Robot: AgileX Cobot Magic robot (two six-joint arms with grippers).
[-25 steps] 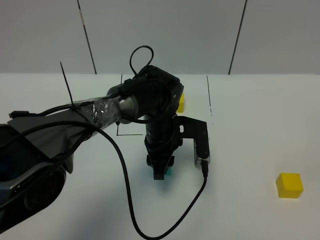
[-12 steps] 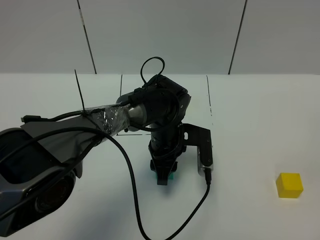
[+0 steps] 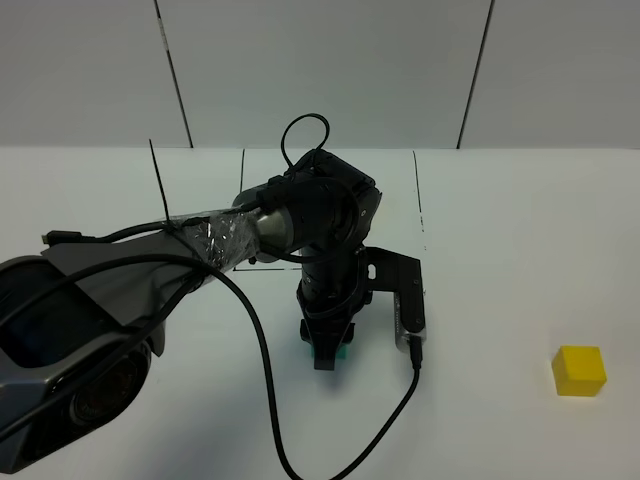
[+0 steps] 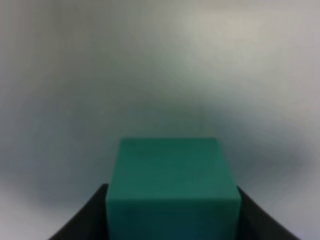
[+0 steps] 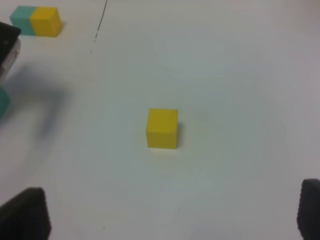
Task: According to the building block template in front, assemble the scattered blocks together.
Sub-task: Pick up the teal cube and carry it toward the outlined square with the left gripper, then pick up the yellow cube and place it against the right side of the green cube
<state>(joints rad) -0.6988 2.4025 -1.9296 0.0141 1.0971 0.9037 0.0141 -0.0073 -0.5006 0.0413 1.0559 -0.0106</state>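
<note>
left claw (image 3: 325, 352) pinched the teal block (image 4: 172, 185) down at the tabletop (image 3: 520, 250), probably positioning it per the template pair (image 5: 36, 21); right claw (image 5: 167, 210) hung spread, empty, above the yellow block (image 5: 162, 128), its likely partner.

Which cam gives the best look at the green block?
Left wrist: the green block sits close up, large in frame, between the jaws. Exterior high shows only a green sliver behind the left gripper. Right wrist catches only a bit, cut off by the frame edge.
</note>
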